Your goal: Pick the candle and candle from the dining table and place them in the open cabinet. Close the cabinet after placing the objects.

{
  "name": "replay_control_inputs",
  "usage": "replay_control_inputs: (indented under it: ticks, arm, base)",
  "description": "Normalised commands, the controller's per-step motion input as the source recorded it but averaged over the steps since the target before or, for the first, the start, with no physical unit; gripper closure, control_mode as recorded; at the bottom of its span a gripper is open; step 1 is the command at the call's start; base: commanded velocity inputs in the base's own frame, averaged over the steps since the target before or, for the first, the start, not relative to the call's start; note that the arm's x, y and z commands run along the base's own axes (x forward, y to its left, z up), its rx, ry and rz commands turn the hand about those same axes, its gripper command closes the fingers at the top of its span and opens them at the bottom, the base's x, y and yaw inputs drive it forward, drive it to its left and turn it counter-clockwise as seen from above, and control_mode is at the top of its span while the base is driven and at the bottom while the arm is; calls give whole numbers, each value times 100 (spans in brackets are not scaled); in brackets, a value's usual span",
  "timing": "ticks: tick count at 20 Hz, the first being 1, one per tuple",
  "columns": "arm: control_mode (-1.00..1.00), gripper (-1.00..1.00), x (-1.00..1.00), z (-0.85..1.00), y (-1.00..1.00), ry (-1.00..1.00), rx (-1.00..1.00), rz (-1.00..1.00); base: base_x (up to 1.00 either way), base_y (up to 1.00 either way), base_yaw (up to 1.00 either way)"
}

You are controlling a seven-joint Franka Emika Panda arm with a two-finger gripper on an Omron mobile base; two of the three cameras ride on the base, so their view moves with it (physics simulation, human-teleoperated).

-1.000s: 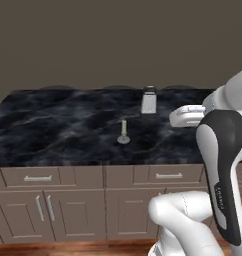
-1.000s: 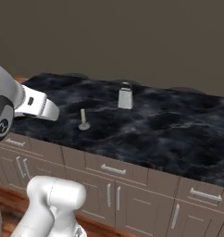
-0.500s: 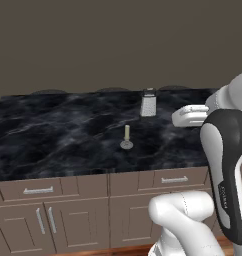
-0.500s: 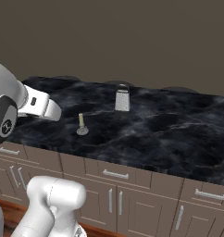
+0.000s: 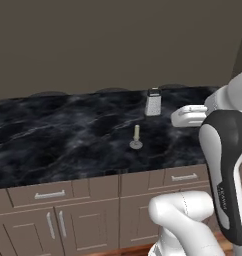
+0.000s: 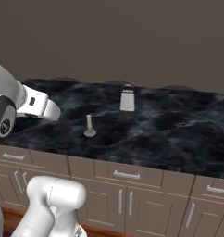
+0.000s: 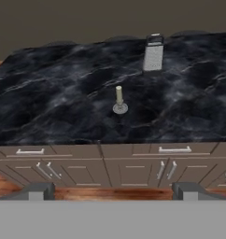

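The two-finger gripper [image 7: 112, 191] is gaping wide and holding nothing at the frame's bottom, while the slim cream candle on its round grey dish [image 7: 119, 100] is standing mid-frame on the black marble-look dining table [image 7: 49, 98].

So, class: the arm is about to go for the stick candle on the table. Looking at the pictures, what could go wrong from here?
1. The candle is a slim stick on a small round base; an off-centre approach by the open gripper could tip it over.
2. The box grater stands just behind it on the dining table; overshooting could knock it.
3. The gripper is off the table's front edge, higher than the tabletop, so it could hit that edge if lowered too soon.
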Motion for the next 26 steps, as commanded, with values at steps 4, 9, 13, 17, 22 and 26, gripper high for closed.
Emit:
replay_control_inputs:
  ticks: [4, 9, 13, 17, 22, 26]
  arm:
    - [100, -100, 0, 0, 0, 0, 0, 0]
    - [100, -100, 0, 0, 0, 0, 0, 0]
    - [100, -100, 0, 0, 0, 0, 0, 0]
    - [-100, -100, 0, -10, 1, -2, 0, 0]
    - [-100, -100, 0, -40, 2, -14, -5, 0]
    - [-100, -100, 2, -50, 0, -18, -5, 0]
  base:
    - [0, 25, -14]
    - [0, 22, -13]
    - [0, 0, 0]
    - [0, 0, 0]
    - [0, 0, 0]
    - [0, 0, 0]
